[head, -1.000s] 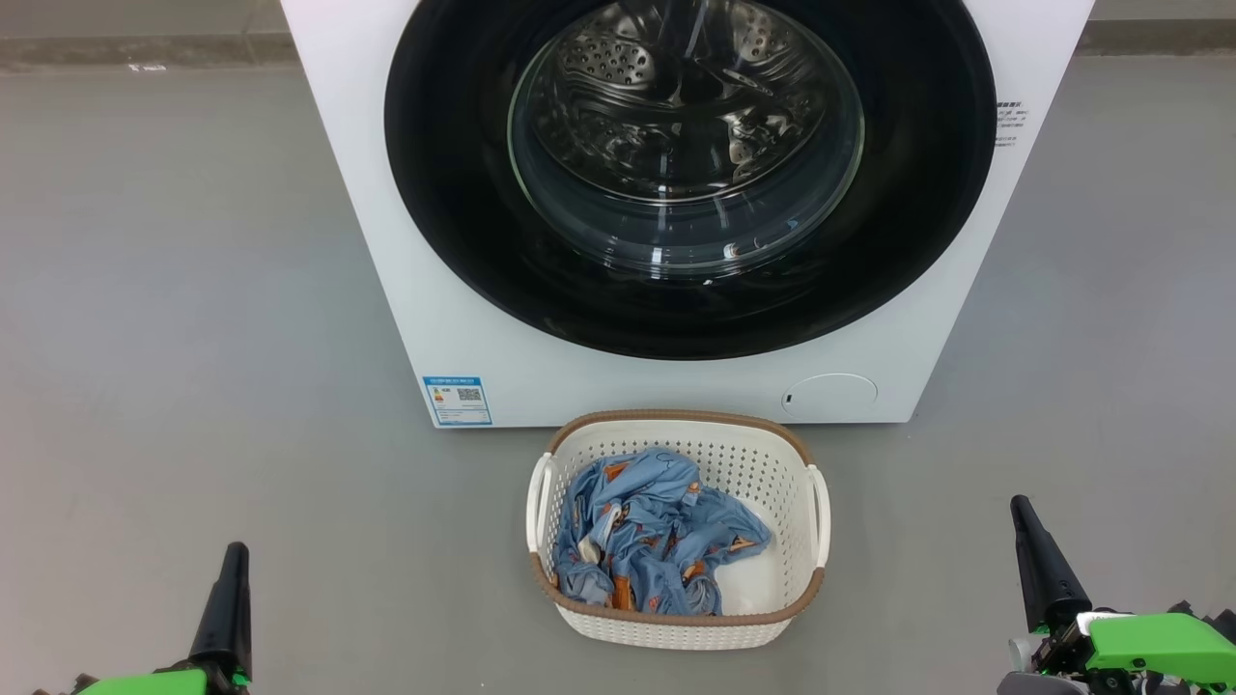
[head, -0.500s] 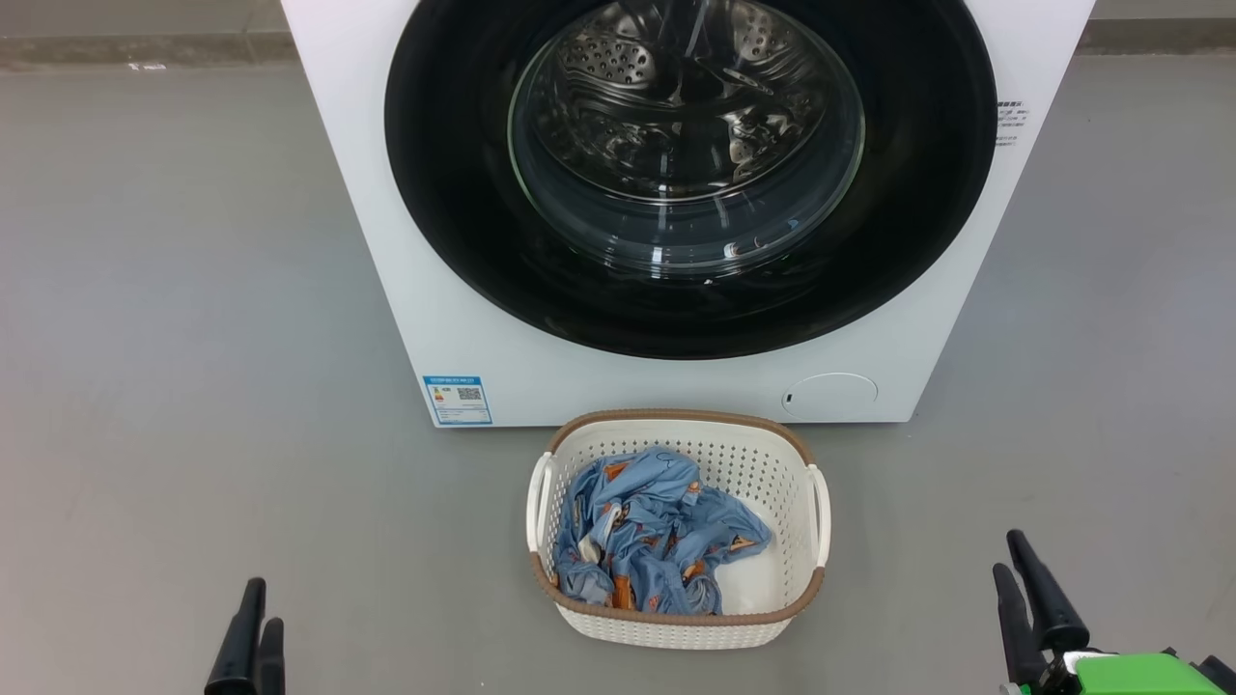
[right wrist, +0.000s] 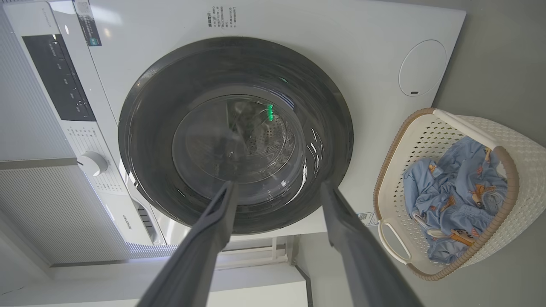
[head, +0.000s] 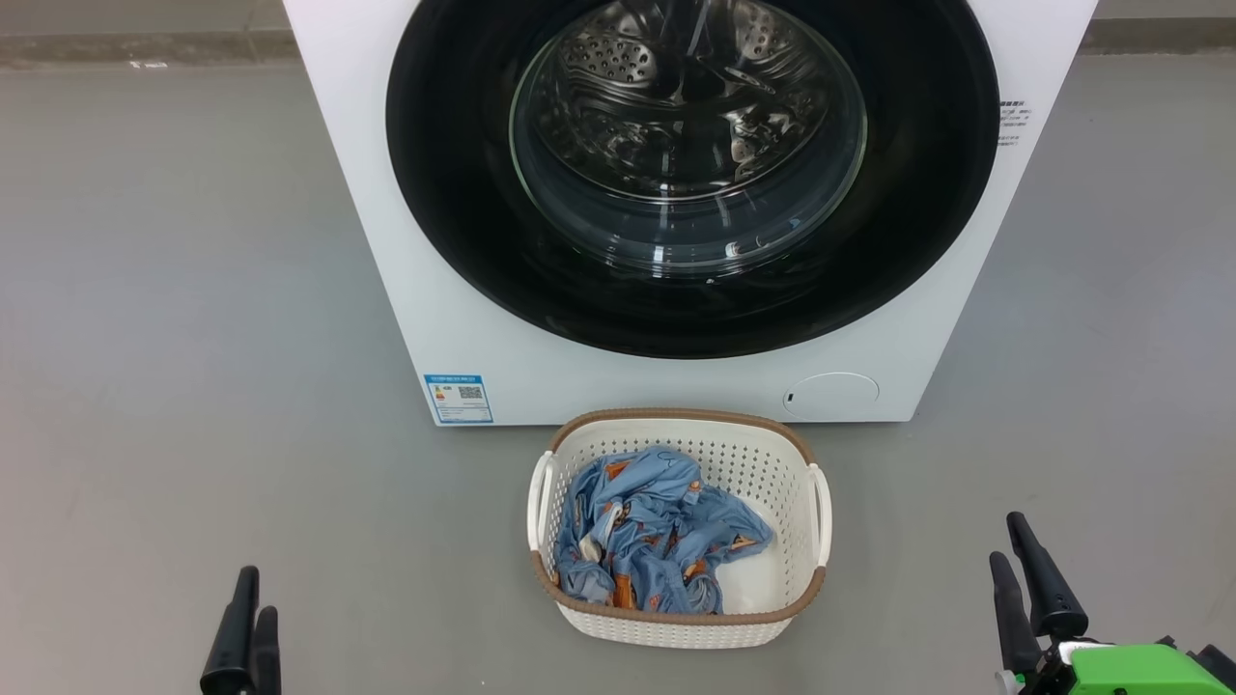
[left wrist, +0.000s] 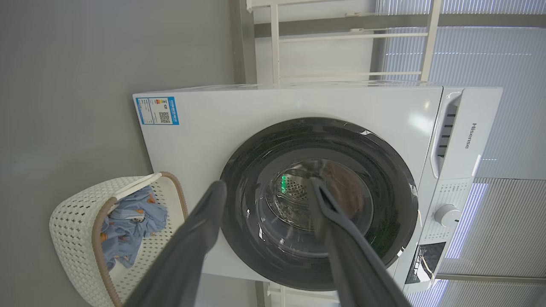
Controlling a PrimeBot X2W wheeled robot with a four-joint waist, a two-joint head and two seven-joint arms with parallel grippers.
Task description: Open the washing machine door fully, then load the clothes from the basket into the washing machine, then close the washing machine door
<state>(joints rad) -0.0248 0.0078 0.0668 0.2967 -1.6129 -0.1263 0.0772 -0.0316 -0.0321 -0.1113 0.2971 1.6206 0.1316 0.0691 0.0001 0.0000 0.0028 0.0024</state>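
Note:
The washing machine [head: 367, 193] is a white box straight ahead, and its door [head: 454, 193], black-rimmed with a glass bowl, sits shut against the front. On the floor just in front stands the cream basket [head: 676, 417], holding the blue printed clothes [head: 647, 531]. My left gripper [head: 257, 591] is low at the left, open and empty, well short of the basket. My right gripper [head: 1004, 537] is low at the right, also open and empty. In the left wrist view the spread left gripper [left wrist: 266, 185] frames the door [left wrist: 384, 204]. The right gripper [right wrist: 278, 185] points at the door [right wrist: 149, 128], with the basket [right wrist: 507, 170] to its left.
Bare grey floor [head: 174, 338] lies on both sides of the machine. A blue label [head: 459, 399] and a round flap [head: 830, 394] sit low on its front. The control panel with a knob [left wrist: 446, 214] is at the top. A white rack [left wrist: 349, 38] stands beside the machine.
Both grippers have gone from shut to open and sit a little lower in the head view. The door, basket and clothes have not moved.

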